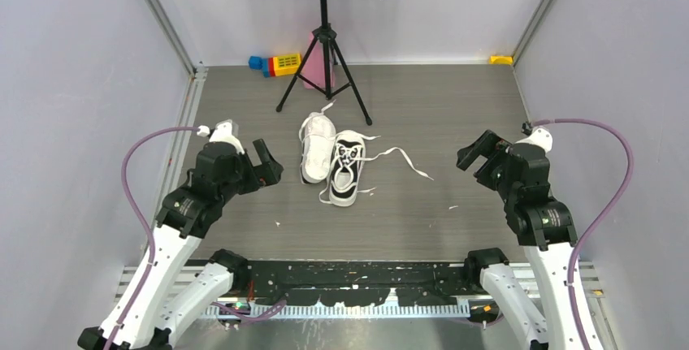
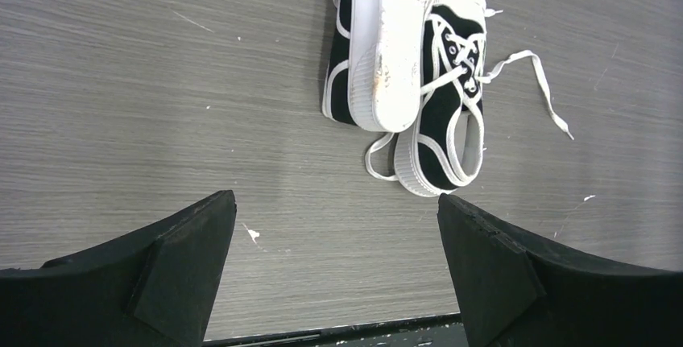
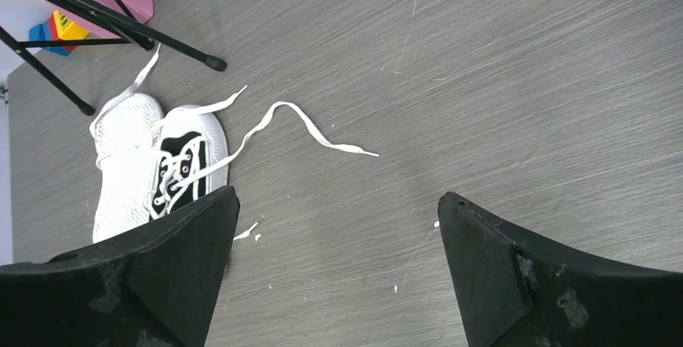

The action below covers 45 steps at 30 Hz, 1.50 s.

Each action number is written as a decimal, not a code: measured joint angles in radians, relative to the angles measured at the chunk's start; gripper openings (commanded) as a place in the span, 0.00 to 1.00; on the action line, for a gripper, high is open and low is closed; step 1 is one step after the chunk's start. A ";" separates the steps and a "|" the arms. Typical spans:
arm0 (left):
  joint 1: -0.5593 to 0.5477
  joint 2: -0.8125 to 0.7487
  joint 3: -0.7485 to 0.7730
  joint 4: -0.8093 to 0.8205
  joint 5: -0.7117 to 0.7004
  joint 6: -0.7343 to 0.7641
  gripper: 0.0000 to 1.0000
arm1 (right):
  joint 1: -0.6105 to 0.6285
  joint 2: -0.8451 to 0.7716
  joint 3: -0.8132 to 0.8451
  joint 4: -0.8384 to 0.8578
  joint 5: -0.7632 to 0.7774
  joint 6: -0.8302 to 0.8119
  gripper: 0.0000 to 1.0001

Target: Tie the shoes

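Since neither arm has touched anything yet, every hazard below is a forecast.

1. Left gripper [image 1: 268,163]: jaws spread wide, empty, just beside the pair on its left.
2. Right gripper [image 1: 477,149]: jaws spread wide, empty, well apart from the pair on its right.
3. Shoes [image 1: 335,163]: mid-table [image 1: 455,106], touching side by side. The overturned shoe [image 1: 317,149] shows its white sole, and the upright shoe [image 1: 348,175] is unlaced at the top. Risk: the overturned one hides its eyelets and may pin its own lace, so a pull could drag both.
4. Loose lace [image 3: 348,148]: lies flat and trails right. Risk: the fingers may slip off it or scrape the table.
5. Stand [image 1: 325,49]: its legs are just behind the pair. Risk: a lace may snag or an arm may knock it.
6. Toy blocks [image 1: 283,63]: by the far wall, no concern.
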 measured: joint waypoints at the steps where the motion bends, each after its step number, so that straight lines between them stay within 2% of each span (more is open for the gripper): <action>1: 0.000 0.000 -0.010 0.006 0.004 0.000 1.00 | 0.000 0.006 0.000 0.000 0.004 0.000 0.99; 8: 0.000 0.000 -0.070 0.048 0.045 0.002 1.00 | 0.000 0.062 0.000 -0.004 -0.019 -0.006 0.99; 14: 0.000 0.042 -0.160 0.172 0.185 0.004 1.00 | 0.013 0.176 -0.022 0.049 -0.144 0.005 0.99; 16: 0.000 0.073 -0.198 0.222 0.234 0.002 1.00 | 0.063 0.220 -0.049 0.098 -0.168 0.028 0.99; 19: 0.000 0.143 -0.250 0.297 0.288 -0.002 1.00 | 0.204 0.302 -0.078 0.159 -0.163 0.062 0.99; 24: 0.000 0.226 -0.279 0.385 0.339 -0.009 1.00 | 0.418 0.471 -0.072 0.278 -0.109 0.114 0.91; 26: 0.000 0.246 -0.279 0.424 0.350 -0.010 1.00 | 0.469 0.547 -0.057 0.319 -0.093 0.130 0.87; 30: 0.000 0.296 -0.279 0.491 0.356 -0.023 1.00 | 0.550 0.713 0.004 0.397 -0.065 0.154 0.86; 35: 0.000 0.349 -0.278 0.542 0.346 -0.026 1.00 | 0.617 0.845 0.079 0.467 -0.043 0.164 0.82; 42: 0.000 0.436 -0.255 0.558 0.317 -0.022 1.00 | 0.664 1.009 0.151 0.517 -0.018 0.173 0.70; 43: 0.000 0.449 -0.247 0.558 0.314 -0.022 1.00 | 0.666 1.029 0.152 0.523 -0.016 0.175 0.65; 45: 0.000 0.480 -0.225 0.560 0.311 -0.021 1.00 | 0.669 1.070 0.152 0.533 -0.010 0.181 0.46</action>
